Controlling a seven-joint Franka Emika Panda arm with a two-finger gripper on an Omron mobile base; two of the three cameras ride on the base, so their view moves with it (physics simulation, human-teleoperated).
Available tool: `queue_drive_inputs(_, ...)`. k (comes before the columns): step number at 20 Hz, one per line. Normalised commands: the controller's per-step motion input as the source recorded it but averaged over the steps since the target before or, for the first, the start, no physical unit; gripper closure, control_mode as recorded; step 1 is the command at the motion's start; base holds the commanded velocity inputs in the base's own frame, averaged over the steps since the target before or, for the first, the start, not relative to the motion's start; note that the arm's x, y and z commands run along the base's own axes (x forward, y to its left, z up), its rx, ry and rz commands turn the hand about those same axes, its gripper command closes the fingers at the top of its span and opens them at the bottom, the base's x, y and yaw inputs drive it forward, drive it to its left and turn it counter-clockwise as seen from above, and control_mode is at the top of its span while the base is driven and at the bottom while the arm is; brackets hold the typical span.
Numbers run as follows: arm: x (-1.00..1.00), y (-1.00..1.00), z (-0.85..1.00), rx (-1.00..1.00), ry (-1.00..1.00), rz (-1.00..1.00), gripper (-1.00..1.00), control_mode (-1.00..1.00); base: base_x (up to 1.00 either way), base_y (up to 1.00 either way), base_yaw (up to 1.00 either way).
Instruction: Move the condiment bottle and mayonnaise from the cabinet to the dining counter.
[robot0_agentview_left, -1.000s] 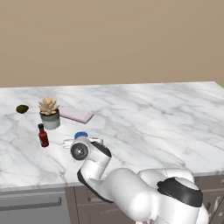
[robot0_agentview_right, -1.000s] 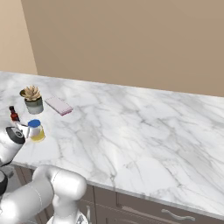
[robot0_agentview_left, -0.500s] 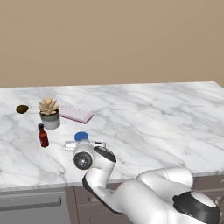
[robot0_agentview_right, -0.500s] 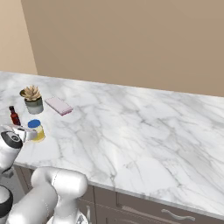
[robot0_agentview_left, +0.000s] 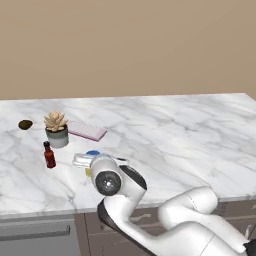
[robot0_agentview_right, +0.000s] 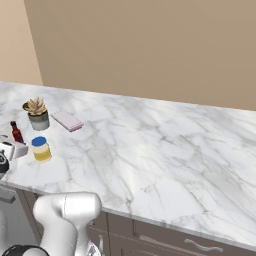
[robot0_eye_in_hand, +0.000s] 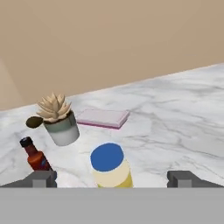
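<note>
The mayonnaise (robot0_eye_in_hand: 110, 166), a squat pale yellow jar with a blue lid, stands upright on the dining counter (robot0_eye_in_hand: 175, 113). My gripper (robot0_eye_in_hand: 112, 179) is open just in front of it, one fingertip out to each side and neither touching it. Left of the jar stands the condiment bottle (robot0_eye_in_hand: 36, 156), slim, dark red and black-capped. In the left base view the jar (robot0_agentview_left: 92, 154) peeks out from behind my hand, with the bottle (robot0_agentview_left: 49, 155) to its left. From the right base, jar (robot0_agentview_right: 41, 149) and bottle (robot0_agentview_right: 17, 132) are near the counter's front left edge. Cabinet fronts are in view below the counter.
A potted succulent (robot0_agentview_left: 56, 129) stands just behind the bottle, with a flat pink block (robot0_agentview_left: 87, 131) to its right and a small dark round thing (robot0_agentview_left: 25, 124) to its left. The marble (robot0_agentview_right: 160, 150) runs wide to the right. A tan wall backs it.
My hand has drawn back from the jar toward the counter's front edge and shifted a little right. Jar and bottle have not moved.
</note>
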Motion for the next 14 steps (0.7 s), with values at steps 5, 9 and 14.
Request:
queue_drive_inputs(5,-0.50,0.00,0.94,0.01,0.39,0.00,-1.00,-1.00,0.00,0.00,0.00)
queue_drive_inputs(9,-0.43,-0.03,0.57,0.00,0.60,0.00,-1.00,-1.00,0.00,0.00,0.00)
queue_drive_inputs(14,-0.51,-0.12,0.11,0.00,0.56,0.00,-1.00,-1.00,0.00,0.00,0.00)
